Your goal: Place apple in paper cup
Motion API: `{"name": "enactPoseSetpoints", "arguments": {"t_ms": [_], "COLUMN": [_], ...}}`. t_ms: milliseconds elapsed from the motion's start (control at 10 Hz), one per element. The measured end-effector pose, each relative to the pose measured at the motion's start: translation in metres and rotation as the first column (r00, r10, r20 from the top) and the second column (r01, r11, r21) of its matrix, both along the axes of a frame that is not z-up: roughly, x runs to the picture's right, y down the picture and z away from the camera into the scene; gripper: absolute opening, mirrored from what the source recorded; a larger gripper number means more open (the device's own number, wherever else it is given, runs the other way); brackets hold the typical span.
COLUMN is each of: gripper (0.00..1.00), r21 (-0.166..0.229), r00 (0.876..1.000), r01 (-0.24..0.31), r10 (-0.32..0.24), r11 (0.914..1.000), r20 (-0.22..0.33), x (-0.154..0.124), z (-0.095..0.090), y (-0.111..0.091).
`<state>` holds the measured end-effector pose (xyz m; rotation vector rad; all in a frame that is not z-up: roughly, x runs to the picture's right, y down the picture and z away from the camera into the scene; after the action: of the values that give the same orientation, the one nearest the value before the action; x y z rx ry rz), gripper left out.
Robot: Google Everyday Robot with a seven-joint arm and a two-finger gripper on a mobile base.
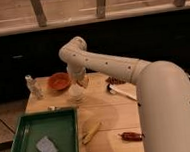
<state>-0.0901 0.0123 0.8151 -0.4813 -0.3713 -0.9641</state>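
The end effector [81, 82] hangs clenched just above the white paper cup [76, 96], which stands upright on the wooden bench [109, 114] just beside the orange bowl [59, 81]; whether the apple sits between the fingers or already in the cup I cannot tell. A clear small bottle [33, 87] stands left of the bowl, near the bench's back edge. Nearer the camera lie 1 green tray [58, 130] holding a blue sponge [46, 147], 1 yellow corn-like stick [91, 132] beside it, and 1 dark red sausage [131, 136] further right.
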Motion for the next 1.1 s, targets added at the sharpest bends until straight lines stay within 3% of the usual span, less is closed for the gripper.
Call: {"name": "enactPoseSetpoints", "arguments": {"t_ms": [600,800,1100], "gripper": [0.02,0.07,0.08], "r21": [-0.001,-0.001,0.0], "r00": [0.999,0.999,0.998], "r01": [0.009,0.011,0.007], "r10": [-0.009,-0.011,-0.007], "r11": [1.0,0.9999,1.0], "r20": [0.034,0.043,0.057], "x": [-0.008,-0.012,-0.014], "z": [0.005,0.006,0.008], "y": [-0.005,-0.006,-0.007]}}
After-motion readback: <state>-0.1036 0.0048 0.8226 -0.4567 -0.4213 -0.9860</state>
